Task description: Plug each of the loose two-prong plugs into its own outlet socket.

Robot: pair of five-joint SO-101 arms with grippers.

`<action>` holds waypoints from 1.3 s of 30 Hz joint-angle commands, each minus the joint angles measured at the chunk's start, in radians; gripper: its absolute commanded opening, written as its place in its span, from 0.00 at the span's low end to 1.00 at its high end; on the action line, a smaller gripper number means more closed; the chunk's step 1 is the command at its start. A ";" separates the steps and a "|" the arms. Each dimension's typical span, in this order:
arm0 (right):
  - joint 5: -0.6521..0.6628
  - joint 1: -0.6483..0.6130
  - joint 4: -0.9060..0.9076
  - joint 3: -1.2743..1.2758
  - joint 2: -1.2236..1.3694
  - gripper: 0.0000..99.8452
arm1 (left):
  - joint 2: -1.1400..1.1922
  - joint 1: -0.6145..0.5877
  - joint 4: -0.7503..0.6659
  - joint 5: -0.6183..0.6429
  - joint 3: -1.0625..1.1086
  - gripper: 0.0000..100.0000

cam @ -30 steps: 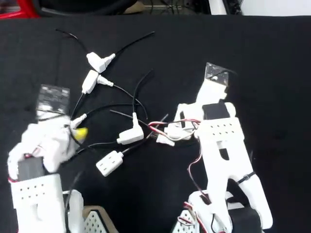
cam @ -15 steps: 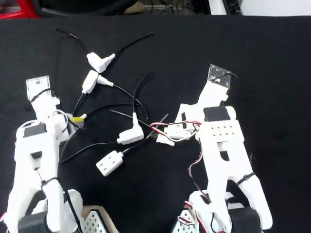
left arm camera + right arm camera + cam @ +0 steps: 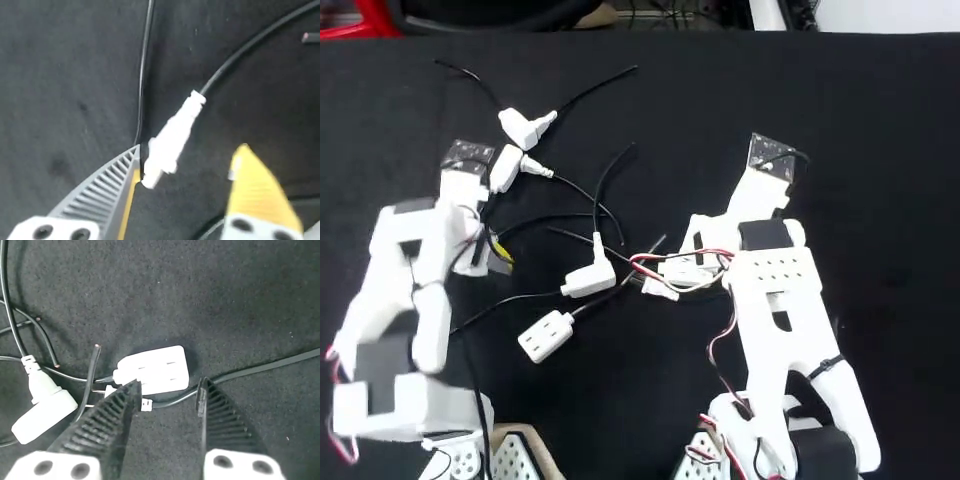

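Left gripper (image 3: pixel 190 150) gapes around a white plug (image 3: pixel 170 140); right gripper (image 3: pixel 168 384) hangs spread over an outlet socket (image 3: pixel 155 369). We judge nothing plugged in yet

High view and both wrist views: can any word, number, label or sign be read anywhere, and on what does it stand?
No text can be read in any view.
outlet socket: only its slots show, no print.
plug: plain white and blurred, no marking to be made out.
arm shells: rows of small holes, no legible label or number.
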 commanded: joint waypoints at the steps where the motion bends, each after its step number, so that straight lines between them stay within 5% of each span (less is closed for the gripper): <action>1: 0.002 0.017 -0.006 -0.002 0.002 0.18 | 0.084 -0.028 0.078 -0.069 -0.197 0.17; 10: 0.002 0.015 -0.012 0.008 -0.004 0.18 | 0.172 -0.028 0.173 -0.167 -0.274 0.03; 22: 0.002 0.020 -0.008 0.008 -0.004 0.18 | 0.121 0.059 0.242 -0.140 -0.176 0.03; 39: 0.003 0.089 -0.006 0.001 -0.004 0.18 | -0.666 0.236 0.269 0.321 0.084 0.03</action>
